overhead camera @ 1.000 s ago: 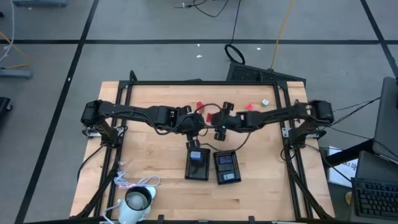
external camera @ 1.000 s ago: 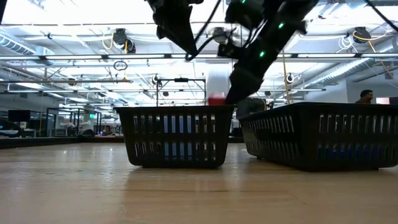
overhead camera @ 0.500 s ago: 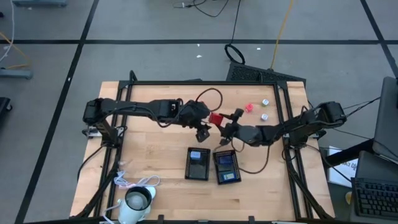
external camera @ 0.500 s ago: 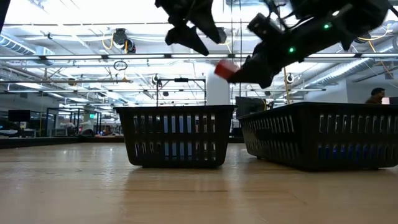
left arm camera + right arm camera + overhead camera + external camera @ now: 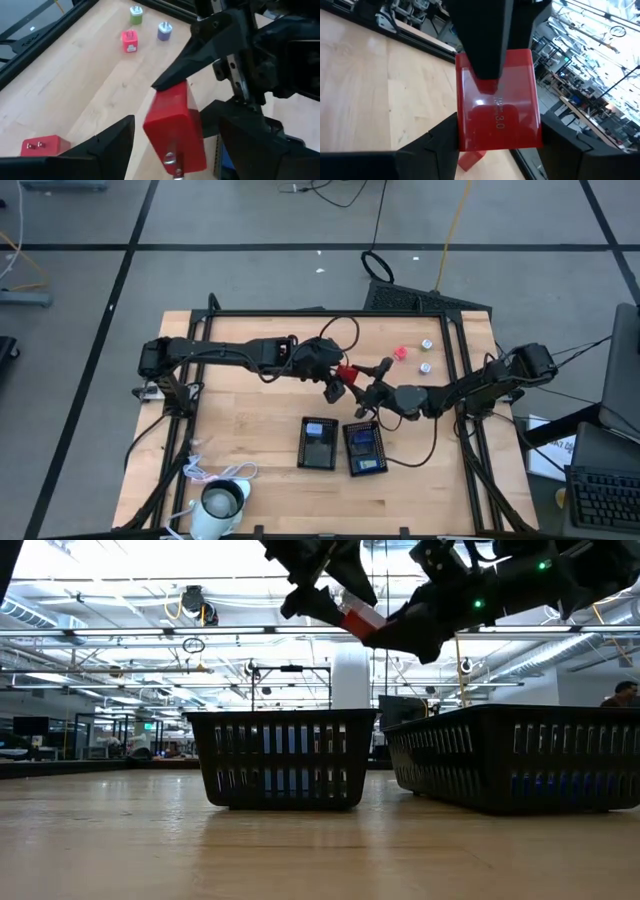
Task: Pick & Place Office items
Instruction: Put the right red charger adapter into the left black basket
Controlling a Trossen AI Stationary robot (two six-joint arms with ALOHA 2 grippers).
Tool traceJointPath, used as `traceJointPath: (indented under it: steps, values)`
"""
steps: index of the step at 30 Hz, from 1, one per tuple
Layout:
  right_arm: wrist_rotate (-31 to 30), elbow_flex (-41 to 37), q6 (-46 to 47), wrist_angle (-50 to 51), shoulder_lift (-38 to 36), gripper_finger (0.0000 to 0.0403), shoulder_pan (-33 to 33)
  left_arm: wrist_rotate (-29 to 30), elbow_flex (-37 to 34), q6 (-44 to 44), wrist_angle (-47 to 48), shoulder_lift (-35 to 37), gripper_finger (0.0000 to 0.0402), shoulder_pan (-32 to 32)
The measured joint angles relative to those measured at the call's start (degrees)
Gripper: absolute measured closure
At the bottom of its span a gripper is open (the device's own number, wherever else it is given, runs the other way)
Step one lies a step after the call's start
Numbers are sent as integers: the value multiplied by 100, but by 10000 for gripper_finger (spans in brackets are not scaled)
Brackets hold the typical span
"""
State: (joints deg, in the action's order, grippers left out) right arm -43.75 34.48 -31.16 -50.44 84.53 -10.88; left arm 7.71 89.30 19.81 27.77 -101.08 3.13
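I held the glossy red rectangular plug block (image 5: 175,127) in mid-air, above the pale wooden tabletop (image 5: 250,425) and clear of both black slatted plastic trays. My right gripper (image 5: 365,388) had it clamped: in the right wrist view the block (image 5: 497,107) filled the space between my jaws, printed face toward the camera. My left gripper (image 5: 335,387) met it from the opposite side; its jaws stood wide, one on each side of the block, and I could not tell whether they touched it. In the low view the block (image 5: 358,616) hung tilted between the two grippers, above the left tray (image 5: 282,758) and higher than its rim.

The right tray (image 5: 365,448) lay just beside the left one (image 5: 319,444). Further out on the tabletop sat a small red plug block (image 5: 129,41), a green one (image 5: 136,14) and a lilac-blue one (image 5: 164,31), near one another. Another red block (image 5: 44,147) lay well apart from them.
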Motion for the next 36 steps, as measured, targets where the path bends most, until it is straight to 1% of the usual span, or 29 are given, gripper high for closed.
traceJointPath:
  steps: [2, 5, 7, 10, 16, 17, 21, 23, 25, 27, 30, 34, 36]
  values:
    - [-33, 2, -77, -34, 0, 196, -12, 7, 0, 0, -6, 0, 110, 22]
    - [-346, 2, -155, -76, 2, 196, -34, 38, 0, 0, -37, 0, 112, 37]
    - [-467, 4, -197, -77, 2, 196, -43, 43, 0, 0, -43, 0, 123, 34]
    - [-447, 4, -275, -118, 2, 195, -81, 38, 0, 0, -6, 0, 160, 27]
    - [-419, 7, -348, -157, 2, 195, -109, -99, 0, 129, -78, 1, 269, 92]
    - [-387, 7, -389, -165, 2, 195, -112, -123, 0, 179, -88, 2, 275, 109]
    - [-331, 7, -288, -62, 2, 185, -113, -182, 2, -13, -85, -33, 275, 145]
    - [-469, 7, 3, -62, 4, 171, -136, -159, 0, -234, -62, 39, 275, 143]
    - [-798, 34, 293, -131, -2, 153, -192, -57, 0, -459, 46, 193, 276, 126]
    - [-1092, 17, 349, -80, -9, 137, -261, 75, -2, -528, 372, 428, 277, 120]
    - [-1088, 7, 345, -43, -116, 120, -364, 403, 7, -470, 1023, 763, 277, 73]
    - [-925, -3, 581, 78, -506, 115, -420, 433, 0, -382, 1995, 989, 277, -252]
    - [-698, -47, 790, 157, -790, 117, -417, 360, 2, -565, 2388, 1026, 277, -530]
